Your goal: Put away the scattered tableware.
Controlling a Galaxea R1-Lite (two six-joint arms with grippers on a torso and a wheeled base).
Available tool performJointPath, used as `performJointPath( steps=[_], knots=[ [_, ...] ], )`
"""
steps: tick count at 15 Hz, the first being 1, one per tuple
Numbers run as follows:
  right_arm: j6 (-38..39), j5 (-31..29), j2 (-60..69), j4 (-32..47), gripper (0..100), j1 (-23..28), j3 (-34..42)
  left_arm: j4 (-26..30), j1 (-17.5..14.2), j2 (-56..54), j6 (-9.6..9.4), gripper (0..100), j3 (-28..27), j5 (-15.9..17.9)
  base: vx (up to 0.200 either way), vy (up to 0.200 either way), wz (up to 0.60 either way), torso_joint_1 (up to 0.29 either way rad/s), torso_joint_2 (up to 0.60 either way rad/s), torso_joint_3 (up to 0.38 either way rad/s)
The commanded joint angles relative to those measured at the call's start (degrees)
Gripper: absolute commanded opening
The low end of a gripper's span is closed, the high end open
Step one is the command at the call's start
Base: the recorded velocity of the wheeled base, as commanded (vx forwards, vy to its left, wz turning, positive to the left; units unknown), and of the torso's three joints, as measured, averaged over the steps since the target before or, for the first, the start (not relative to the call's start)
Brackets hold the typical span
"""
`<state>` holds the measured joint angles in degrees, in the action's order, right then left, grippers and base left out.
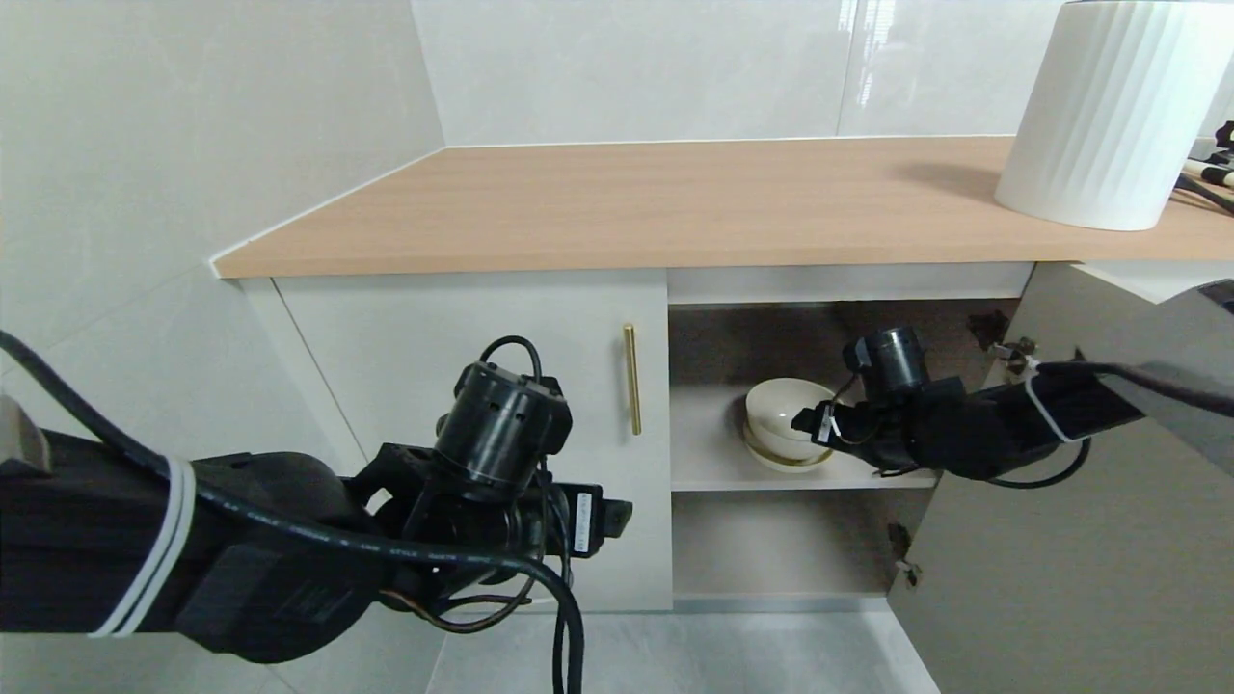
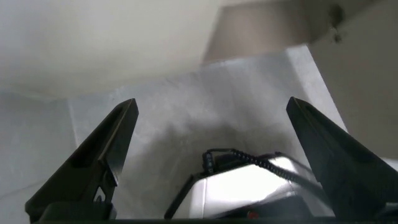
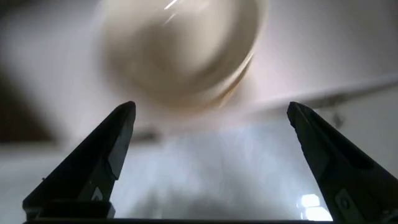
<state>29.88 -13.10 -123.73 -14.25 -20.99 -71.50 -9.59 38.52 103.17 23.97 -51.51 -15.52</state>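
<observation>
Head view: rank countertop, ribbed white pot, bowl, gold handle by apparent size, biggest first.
1. countertop, by far the largest.
2. ribbed white pot, though the frame edge cuts it off.
3. bowl.
4. gold handle: about as long as the bowl is wide, but far thinner.

Bright even light, shadowed cupboard (image 1: 771, 337) interior, bowl (image 3: 180, 50) blurred, probably by motion.

Bowl (image 3: 180, 50) blurred ahead of right claw (image 3: 210, 115), its side hidden behind claw in head view, ribbed white container (image 1: 1109, 106) well above claw cut by frame edge, dark items (image 1: 1210, 173) beside it too small to identify.
</observation>
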Motion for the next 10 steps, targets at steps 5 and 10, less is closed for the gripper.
performJointPath(
  steps=[5,10],
  knots=[
    [-3.3,3.2,34.8,16.2,100,-5.6,16.8,0.2,-12.7,-12.5,0.55,100,8.0,0.4,0.0,0.0,0.0,0.0,0.0,0.0],
    [-4.2,8.6,45.3,25.6,100,-8.2,21.3,0.1,-14.6,-20.7,0.47,100,16.5,3.6,0.0,0.0,0.0,0.0,0.0,0.0]
  ],
)
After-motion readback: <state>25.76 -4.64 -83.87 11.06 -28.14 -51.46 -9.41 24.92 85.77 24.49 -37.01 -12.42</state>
